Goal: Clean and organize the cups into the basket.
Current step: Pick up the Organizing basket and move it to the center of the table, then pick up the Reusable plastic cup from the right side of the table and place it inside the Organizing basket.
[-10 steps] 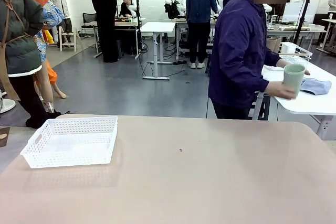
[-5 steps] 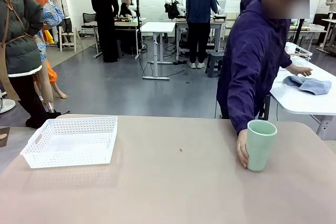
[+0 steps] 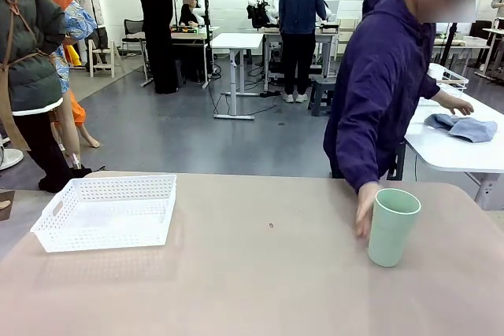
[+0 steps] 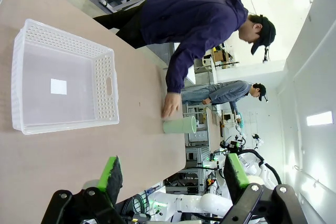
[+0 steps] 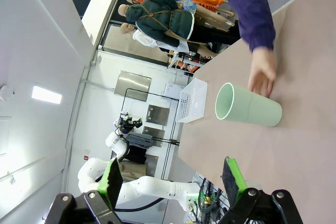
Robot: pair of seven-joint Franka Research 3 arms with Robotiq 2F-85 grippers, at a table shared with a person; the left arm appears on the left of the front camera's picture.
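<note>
Mint cup [image 3: 393, 226] upright on table [image 3: 260, 289], person's hand [image 3: 365, 208] against it — straight ahead of right claw [image 5: 172, 176], fingers apart, empty. Left claw [image 4: 170, 176], also apart, farther off — basket [image 4: 102, 72] before it.

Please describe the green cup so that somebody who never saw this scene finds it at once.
On the tan table, look to the robot's right side, where a person in a purple jacket reaches down. The pale mint cup stands upright beside that person's hand, handleless, far from the white lattice basket.
</note>
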